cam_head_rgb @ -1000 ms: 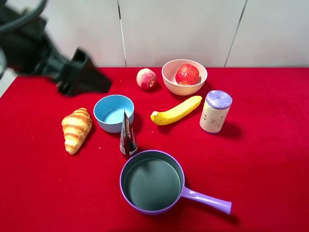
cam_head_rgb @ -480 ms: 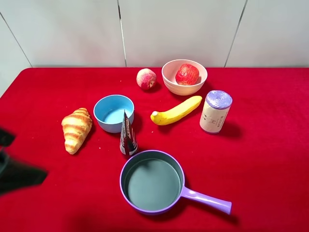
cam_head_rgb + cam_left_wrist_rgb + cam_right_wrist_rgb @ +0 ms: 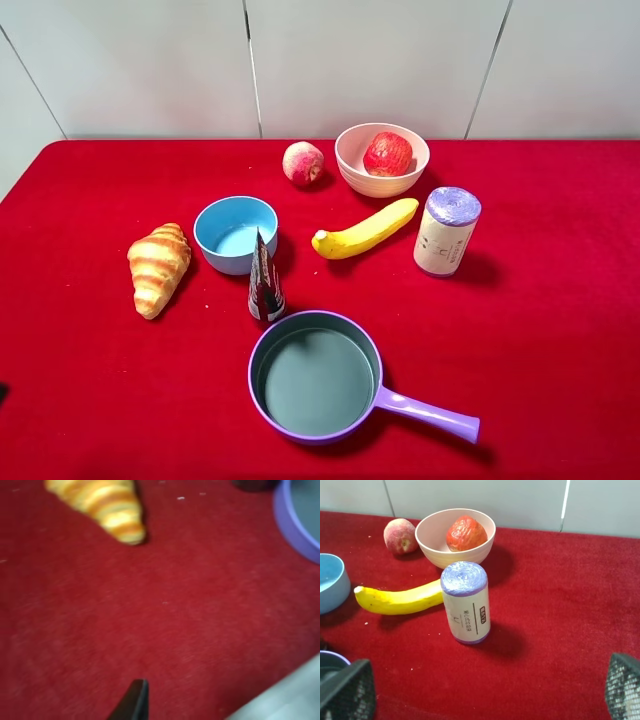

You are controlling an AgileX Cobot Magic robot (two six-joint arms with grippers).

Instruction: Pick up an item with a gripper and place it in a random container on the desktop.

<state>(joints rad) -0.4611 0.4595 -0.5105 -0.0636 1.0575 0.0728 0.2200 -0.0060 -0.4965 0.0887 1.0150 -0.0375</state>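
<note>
The red apple (image 3: 388,153) with yellow patches lies inside the pale pink bowl (image 3: 375,185) at the back of the red desktop (image 3: 560,330); the right wrist view also shows the apple (image 3: 466,533) in the bowl (image 3: 437,547). My right gripper (image 3: 485,692) hangs open over the cloth in front of them, its fingers (image 3: 345,690) wide apart with nothing between them. Of my left gripper, only one black fingertip (image 3: 134,701) shows, above bare cloth near the croissant (image 3: 100,502). It holds nothing. Neither arm appears in the exterior view, except for a small dark tip of my left gripper at the left edge.
A peach (image 3: 303,163) sits left of the pink bowl. A banana (image 3: 365,230) and an upright purple-topped roll (image 3: 446,231) lie in front of it. A blue bowl (image 3: 235,233), a croissant (image 3: 158,267), a dark cone (image 3: 265,280) and a purple pan (image 3: 315,375) fill the left and front.
My left arm swept from the back left of the table down to the front left and almost out of the exterior view. The objects have not moved.
</note>
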